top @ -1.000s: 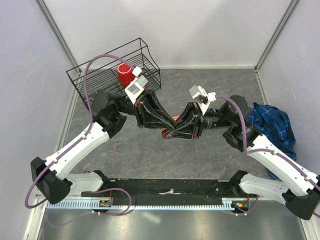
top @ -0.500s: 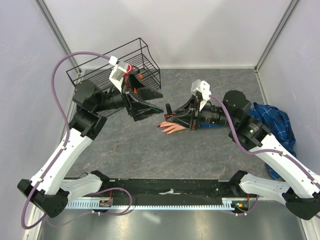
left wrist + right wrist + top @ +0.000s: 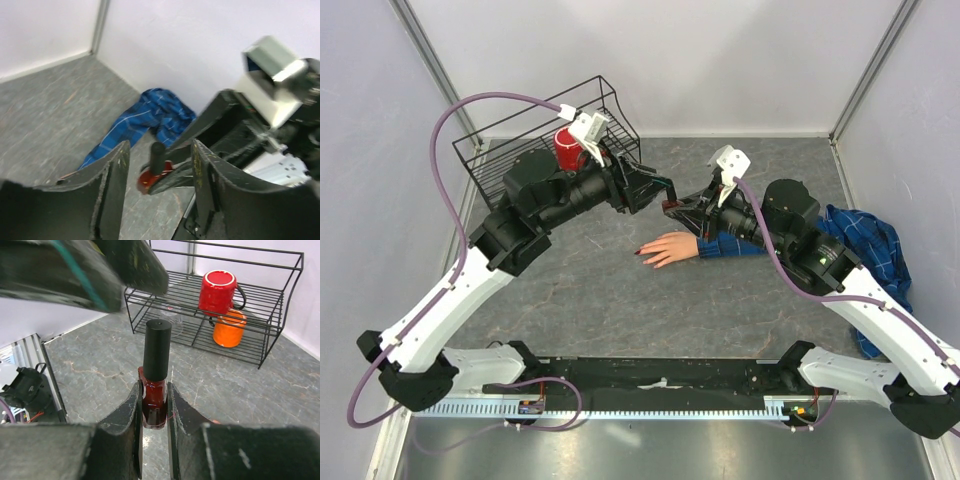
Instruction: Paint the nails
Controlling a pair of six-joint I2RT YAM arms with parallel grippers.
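- Top external view: the desk is seen with a wire rack at its far left corner and a blue plaid cloth at its right edge. Both lie well apart from the work.
- The left arm is stretched from the rack side toward the desk's middle. The left jaws are spread, and in the left wrist view the cap is framed between them but not yet enclosed.
- The right arm is angled in from the right edge, and the right jaws are pinching the polish bottle.
- The fake hand is laid flat near the desk's middle, with its fingers toward the left edge and its plaid cuff toward the right. It is seen just nearside of the raised bottle.
- The polish bottle is held upright by its glass body, so the cap is left free above.
- The cap is judged to be the target of this step. The left jaws should be centred on it and brought in level from the side, then closed at mid-height before any twist is made. The bottle should be kept steady and upright so that nothing is spilled.
- The nails sit at the fingertips and are too small for their colour to be told. Nothing should be brought near them until the cap is off.
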